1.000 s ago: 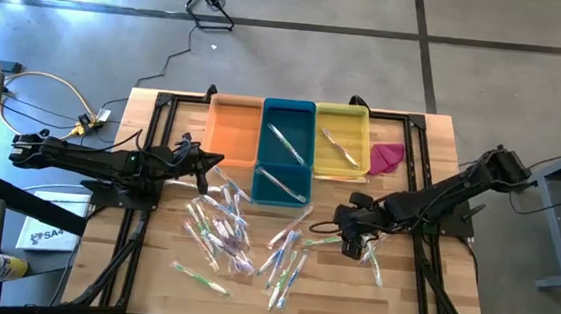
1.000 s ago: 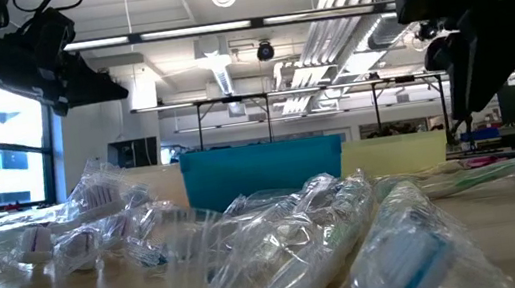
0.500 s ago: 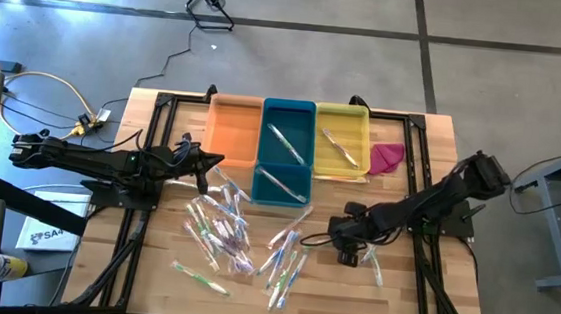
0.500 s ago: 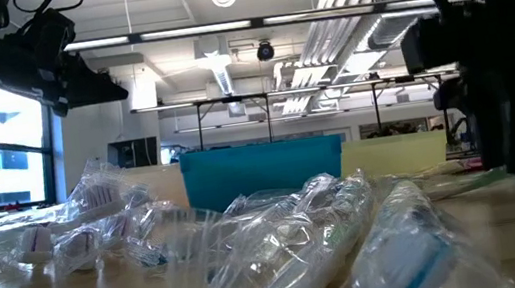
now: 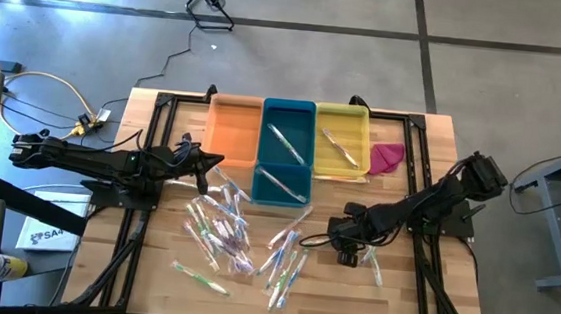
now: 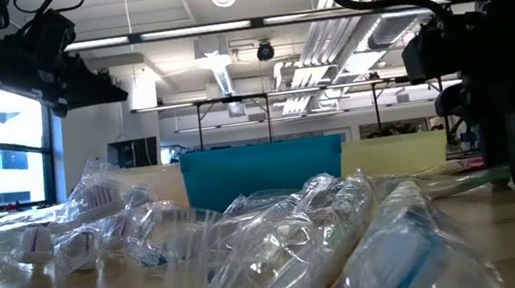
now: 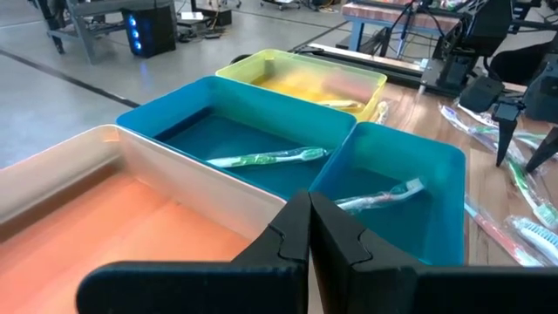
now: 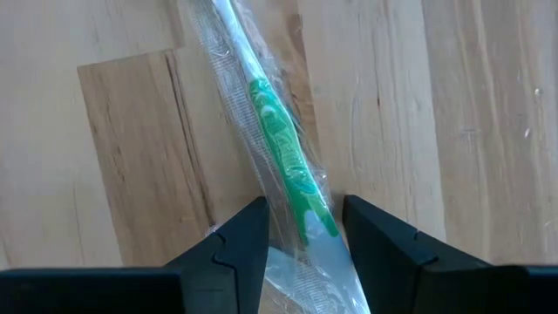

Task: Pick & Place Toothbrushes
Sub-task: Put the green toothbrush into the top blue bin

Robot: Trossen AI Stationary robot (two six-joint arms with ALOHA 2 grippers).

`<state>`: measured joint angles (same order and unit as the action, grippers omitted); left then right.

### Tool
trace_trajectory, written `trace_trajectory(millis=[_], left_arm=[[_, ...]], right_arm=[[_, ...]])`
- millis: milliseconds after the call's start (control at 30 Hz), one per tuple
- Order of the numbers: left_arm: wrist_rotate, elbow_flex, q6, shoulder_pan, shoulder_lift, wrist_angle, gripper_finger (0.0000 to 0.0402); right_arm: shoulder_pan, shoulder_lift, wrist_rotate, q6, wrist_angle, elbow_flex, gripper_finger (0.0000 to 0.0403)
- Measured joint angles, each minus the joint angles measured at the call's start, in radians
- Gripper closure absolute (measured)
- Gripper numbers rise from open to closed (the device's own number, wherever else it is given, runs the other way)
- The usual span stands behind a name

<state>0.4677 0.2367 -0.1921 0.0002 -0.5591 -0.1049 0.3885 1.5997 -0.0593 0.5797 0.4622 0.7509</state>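
Between my right gripper's [image 8: 301, 235] parted fingers at lower frame lies a green wrapped toothbrush [image 8: 283, 157], not yet clenched.

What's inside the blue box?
The blue box has two parts. One wrapped toothbrush with a green handle lies in one, a red and white one in the other. The near walls hide some floor.

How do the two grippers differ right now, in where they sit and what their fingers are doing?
The left gripper hangs beside the orange bin, clear of the toothbrushes; the right gripper is down at the table over a green-handled toothbrush.
The left gripper's fingers are pressed together on nothing; the right gripper's fingers stand apart on either side of that toothbrush, not yet closed on it.
Both are dark two-finger grippers.
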Motion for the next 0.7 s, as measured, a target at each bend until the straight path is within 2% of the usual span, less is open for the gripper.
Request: trace_trajectory(millis=[700], left_arm=[[0.0,0.0,0.0,0.0,0.0,0.0,0.0401]], right_arm=[[0.0,0.002,-0.015,-0.007,-0.003,-0.002,0.026]])
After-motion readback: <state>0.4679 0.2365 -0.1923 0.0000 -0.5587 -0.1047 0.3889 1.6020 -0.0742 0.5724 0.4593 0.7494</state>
